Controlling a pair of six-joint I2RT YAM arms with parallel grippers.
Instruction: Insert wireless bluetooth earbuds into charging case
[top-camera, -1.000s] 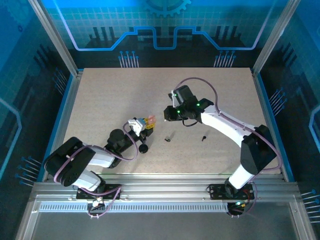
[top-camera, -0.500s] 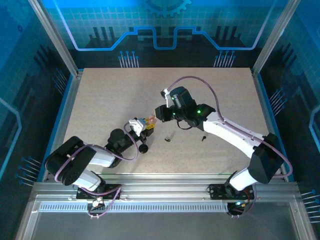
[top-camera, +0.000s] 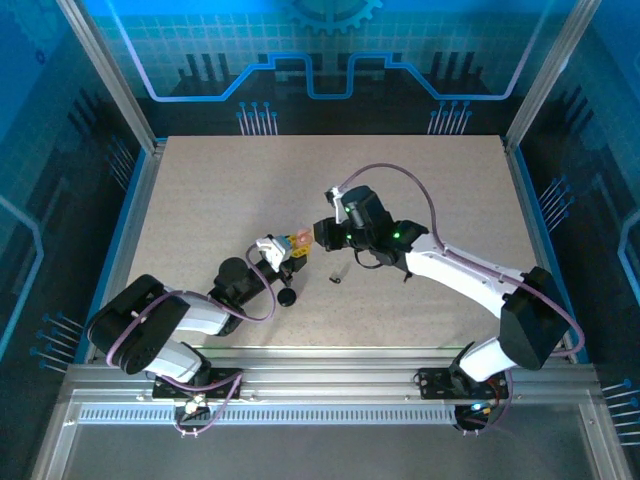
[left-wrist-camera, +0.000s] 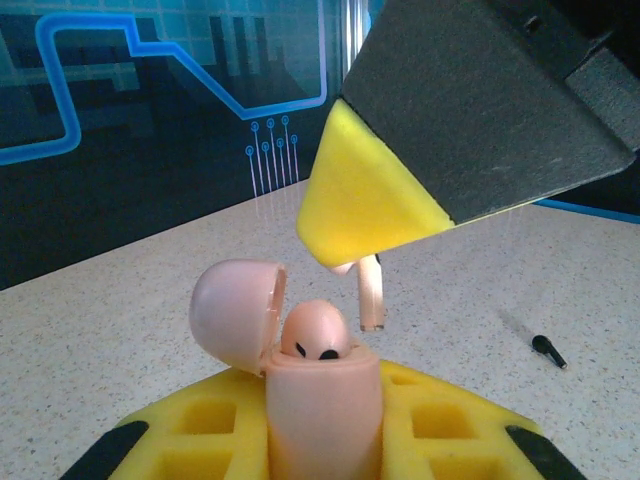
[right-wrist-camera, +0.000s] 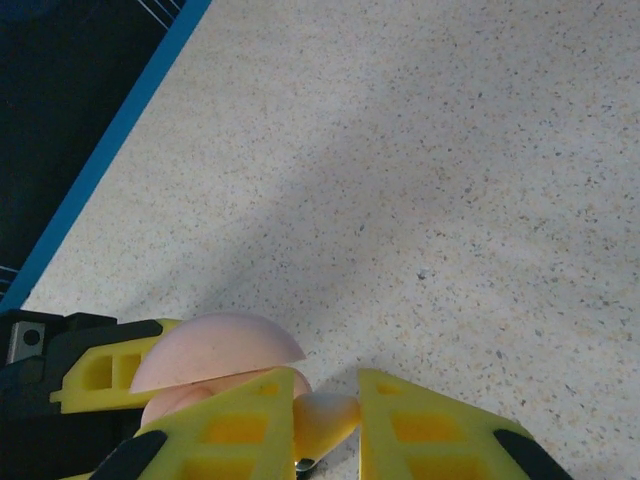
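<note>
Case: pink case (left-wrist-camera: 322, 410) stands upright between the left jaws, mouth up, lid (left-wrist-camera: 232, 310) swung open and tipped back to the left in the left wrist view.
Left gripper (top-camera: 283, 250): jaws closed tight on the lower body of the pink case, one on each side.
Seated bud: one pink bud (left-wrist-camera: 315, 335) sits in the case mouth, rounded head up, stem hidden inside.
Held bud: second pink earbud (left-wrist-camera: 371, 290) is pinched at its head by the right jaws; long axis upright, stem pointing straight down.
Held bud position: just right of the seated bud in the left wrist view, stem tip close above the case rim; contact cannot be judged.
Right gripper (right-wrist-camera: 326, 405): jaws nearly closed, gripping only the pink earbud's head, just beside the open lid.
Black buds: two black earbuds lie flat on the bench (top-camera: 210, 190), one (top-camera: 337, 276) near the grippers, the other (top-camera: 408, 275) further right, well apart.
Black bud axis: too small to tell from above.
Black case (top-camera: 287, 296): on the bench just beside the left arm's wrist, apart from the pink case.
</note>
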